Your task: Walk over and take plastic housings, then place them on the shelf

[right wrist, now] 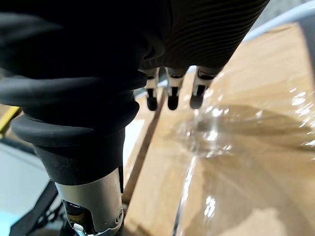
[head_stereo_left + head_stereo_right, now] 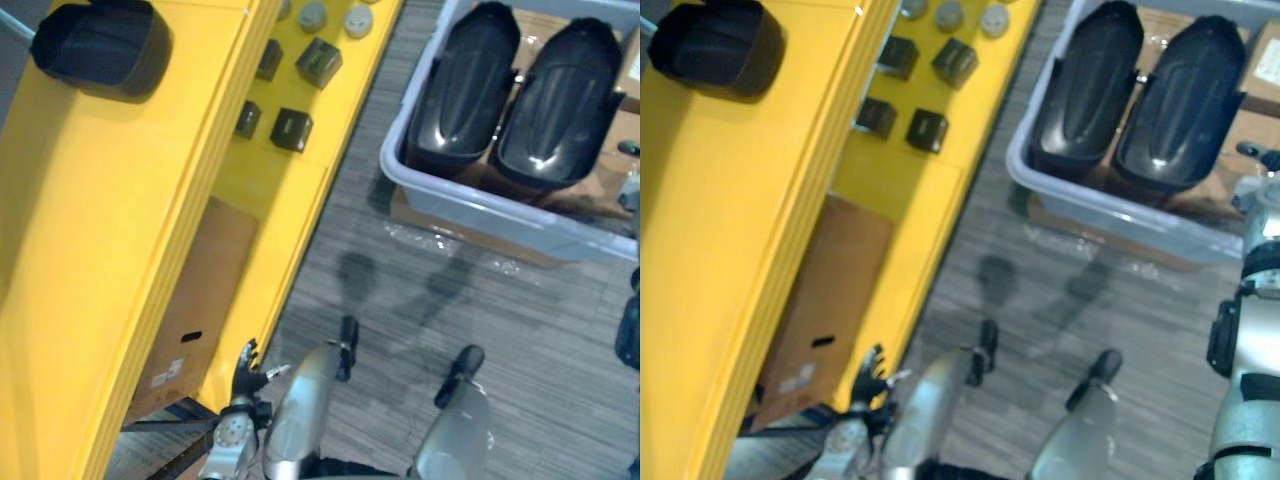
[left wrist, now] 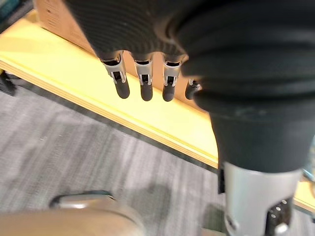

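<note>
Two black plastic housings [image 2: 462, 85] [image 2: 560, 100] lie side by side in a grey bin [image 2: 480, 205] on the floor at the upper right. A third black housing [image 2: 100, 45] sits on the top board of the yellow shelf [image 2: 90, 230] at the upper left. My left hand [image 3: 142, 78] hangs low beside the shelf's bottom edge, fingers straight and holding nothing; the left eye view has it at the bottom [image 2: 245, 365]. My right hand [image 1: 170, 91] hovers over plastic-wrapped cardboard in the bin, right of the two housings, fingers straight and empty, seen at the right edge [image 2: 1262, 185].
Small dark blocks [image 2: 319, 62] [image 2: 291, 129] and grey round parts [image 2: 313, 15] lie on a lower yellow shelf board. A cardboard box [image 2: 190, 310] stands under the shelf. Grey carpet [image 2: 420, 300] runs between shelf and bin. The bin rests on flat cardboard [image 1: 256, 162].
</note>
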